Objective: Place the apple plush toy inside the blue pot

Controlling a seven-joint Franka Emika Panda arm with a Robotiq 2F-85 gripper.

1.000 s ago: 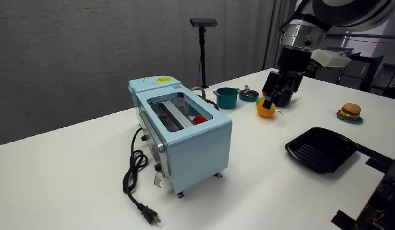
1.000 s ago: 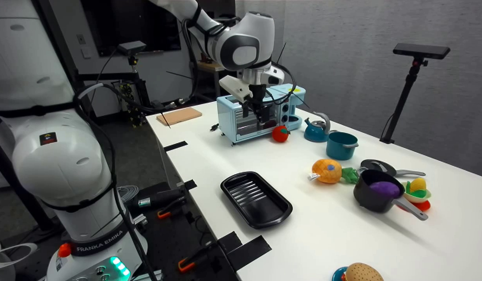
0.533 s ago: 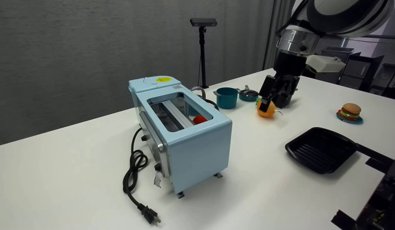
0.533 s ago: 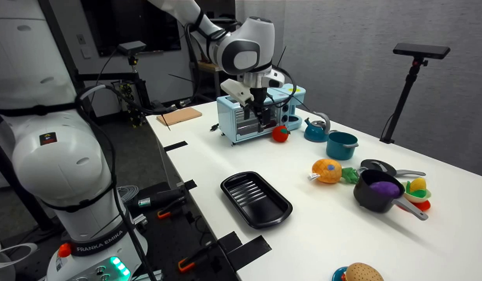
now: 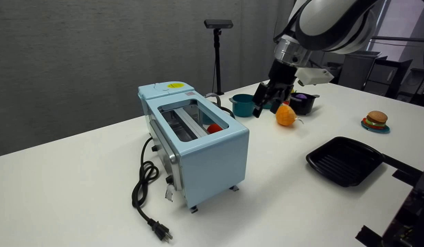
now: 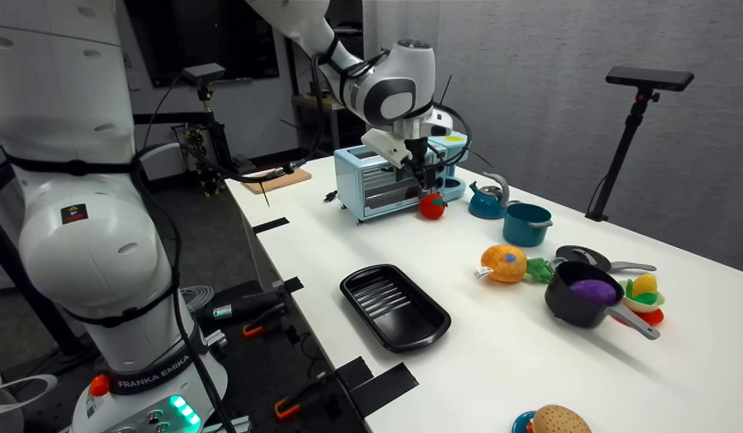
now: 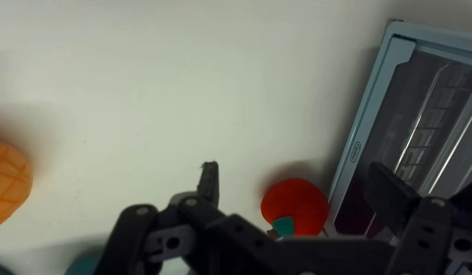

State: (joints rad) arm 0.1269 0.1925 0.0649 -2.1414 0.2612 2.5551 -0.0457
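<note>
The apple plush toy (image 6: 431, 206) is red with a green leaf and sits on the table close against the toaster's front. In an exterior view it shows only through the toaster's top window (image 5: 214, 128). In the wrist view the apple (image 7: 295, 206) appears between my fingers, its lower part hidden by the gripper. My gripper (image 7: 292, 164) is open and empty. In both exterior views the gripper (image 5: 265, 111) (image 6: 415, 177) is above the table, near the apple and apart from it. The blue pot (image 6: 526, 227) stands upright, open at the top, beyond the kettle; it also shows beside the gripper (image 5: 242, 105).
The light-blue toaster (image 6: 353, 180) stands right beside the apple. A teal kettle (image 6: 487, 203) is between apple and pot. An orange pineapple toy (image 6: 504, 263), black square pan (image 6: 395, 307), dark saucepan (image 6: 579, 300), small frying pan (image 6: 582, 257) and burger toy (image 5: 376, 118) lie around.
My open gripper has moved towards the apple: leftwards in one exterior view, slightly rightwards in the other, with the arm extending. The apple, the pot and the other objects have not moved.
</note>
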